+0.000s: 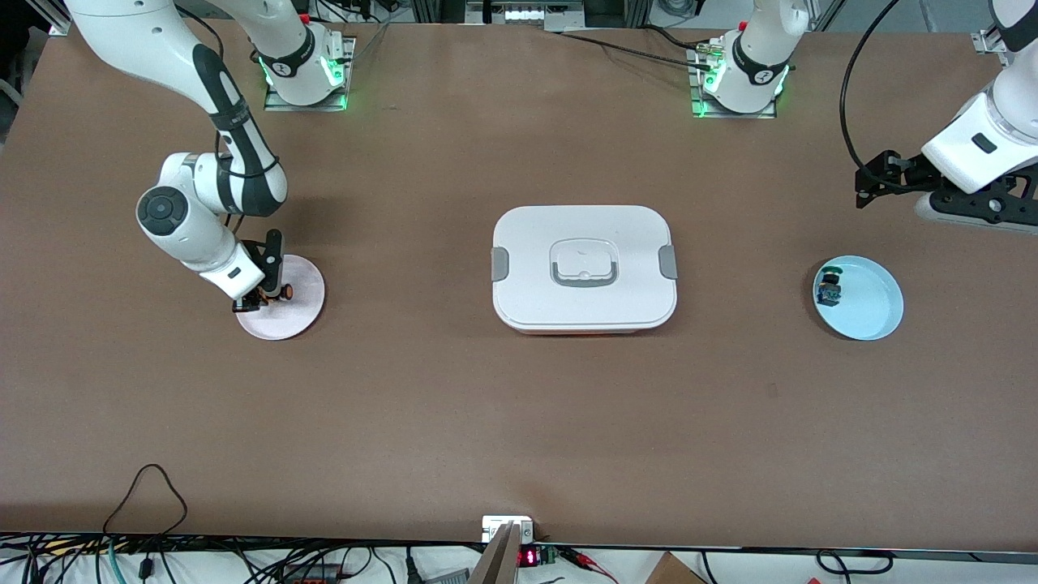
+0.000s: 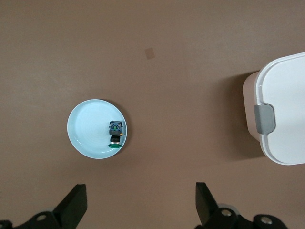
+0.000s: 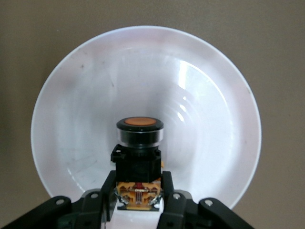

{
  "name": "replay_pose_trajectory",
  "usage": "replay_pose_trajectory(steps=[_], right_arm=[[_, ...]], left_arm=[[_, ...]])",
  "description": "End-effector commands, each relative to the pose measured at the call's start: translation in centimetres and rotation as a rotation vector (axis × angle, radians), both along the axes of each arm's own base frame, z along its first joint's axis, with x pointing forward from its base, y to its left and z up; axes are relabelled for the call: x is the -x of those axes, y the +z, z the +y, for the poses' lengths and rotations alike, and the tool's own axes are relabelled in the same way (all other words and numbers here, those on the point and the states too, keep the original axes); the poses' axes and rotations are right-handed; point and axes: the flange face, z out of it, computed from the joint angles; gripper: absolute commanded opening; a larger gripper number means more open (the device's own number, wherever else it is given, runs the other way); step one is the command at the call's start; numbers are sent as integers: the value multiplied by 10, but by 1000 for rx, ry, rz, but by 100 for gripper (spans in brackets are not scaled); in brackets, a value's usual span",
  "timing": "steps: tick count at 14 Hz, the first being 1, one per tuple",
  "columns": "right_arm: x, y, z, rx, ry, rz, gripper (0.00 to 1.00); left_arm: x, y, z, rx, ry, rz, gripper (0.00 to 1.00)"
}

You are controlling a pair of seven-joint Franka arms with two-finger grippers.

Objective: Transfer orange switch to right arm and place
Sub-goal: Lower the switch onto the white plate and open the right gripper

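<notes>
The orange switch (image 3: 139, 155) is held by the right gripper (image 3: 138, 202) directly over the pale pink plate (image 1: 301, 312), at mid-left of the front view. In the right wrist view the two fingers (image 3: 106, 193) are seen closed on the switch's amber base block, one on each flank. The orange cap points away from the wrist, so the long axis lies level, across the downward-pointing fingers, out over the plate centre. Whether the switch base already touches the plate surface cannot be told; it sits low over the plate's middle.

The coming move is judged to turn on this: the switch lies level between the fingertips, over the plate, so only a short lowering and release would be needed. The transfer is judged done, placing nearly done.

The left gripper (image 2: 139, 206) waits over bare table at the upper right of the front view, fingers spread wide and empty, above and well apart from the blue plate (image 1: 878, 315) holding the blue-and-green part (image 1: 829, 289). The white lidded box (image 1: 584, 268) sits at frame centre, between the plates.
</notes>
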Motion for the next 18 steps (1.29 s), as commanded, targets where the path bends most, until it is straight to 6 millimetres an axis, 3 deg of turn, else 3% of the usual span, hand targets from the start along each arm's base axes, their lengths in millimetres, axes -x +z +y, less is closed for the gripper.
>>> replay_pose_trajectory(steps=[1,2,3,7,12,14,18], right_arm=[[2,-9,13,0,6,-24,9],[2,-7,16,-3,-13,-24,77],[2,-4,18,-5,-22,-19,100],[-19,61,19,-32,-39,-50,100],[-71,185,11,-73,-137,-4,100],[-73,229,8,-92,-263,-15,100],[-60,275,4,-103,-686,41,100]], left_arm=[[-10,0,2,-16,-4,-16,100],[-10,1,0,0,8,-16,100],[-10,1,-1,23,31,-16,100],[-15,-8,4,29,54,-7,100],[-19,-10,4,29,53,-11,100],[-19,-11,4,28,53,-10,100],[-19,-11,4,28,55,-10,100]])
